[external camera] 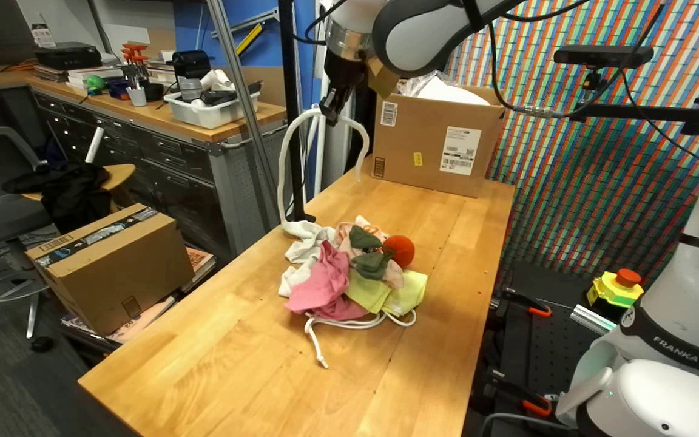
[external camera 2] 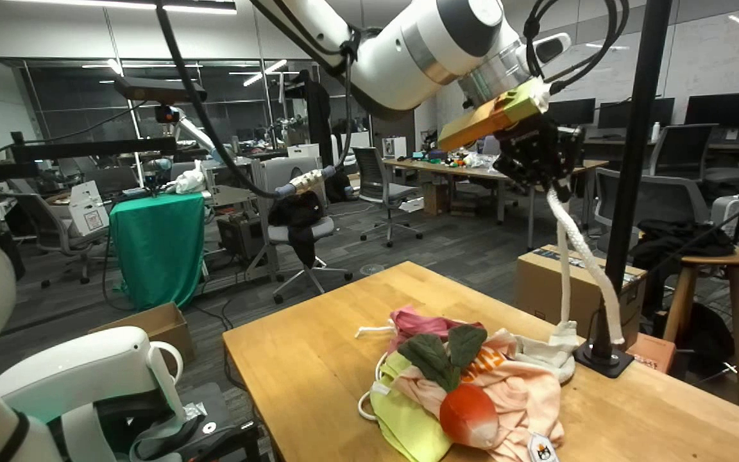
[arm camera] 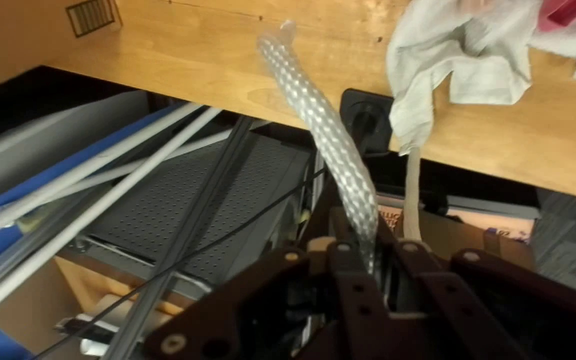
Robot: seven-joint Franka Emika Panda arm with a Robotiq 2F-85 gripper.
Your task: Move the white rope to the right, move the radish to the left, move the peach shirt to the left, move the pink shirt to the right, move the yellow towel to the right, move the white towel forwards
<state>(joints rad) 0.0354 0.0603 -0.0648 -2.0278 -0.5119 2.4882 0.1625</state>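
See a light wooden table (external camera: 204,358) with a cardboard box (external camera: 419,142) standing at 1 end and a multicoloured panel (external camera: 556,200) behind. Find the Robotiq gripper (external camera: 330,112) raised well above table height, clamped on the white rope (arm camera: 327,132), with 1 strand hanging loose near a black pole (external camera 2: 636,141) and 1 running down to the white towel (external camera: 308,243). Below, find the radish (external camera 2: 469,416) on the peach shirt (external camera 2: 526,394), heaped with the pink shirt (external camera: 328,282) and the yellow towel (external camera: 409,291). Around the table, note a workbench (external camera: 234,188), a green-draped stand (external camera 2: 158,250), office chairs (external camera 2: 373,173) and monitors (external camera 2: 729,108).

Read "FRANKA EMIKA" on the black band (external camera: 677,346) of the Franka arm (external camera: 659,297). On the box, spot a white barcode label (external camera: 460,150), too small to read. On the peach shirt, spot orange lettering (external camera 2: 485,362), partly hidden, and a white tag (external camera 2: 543,447) with an orange-and-black figure.
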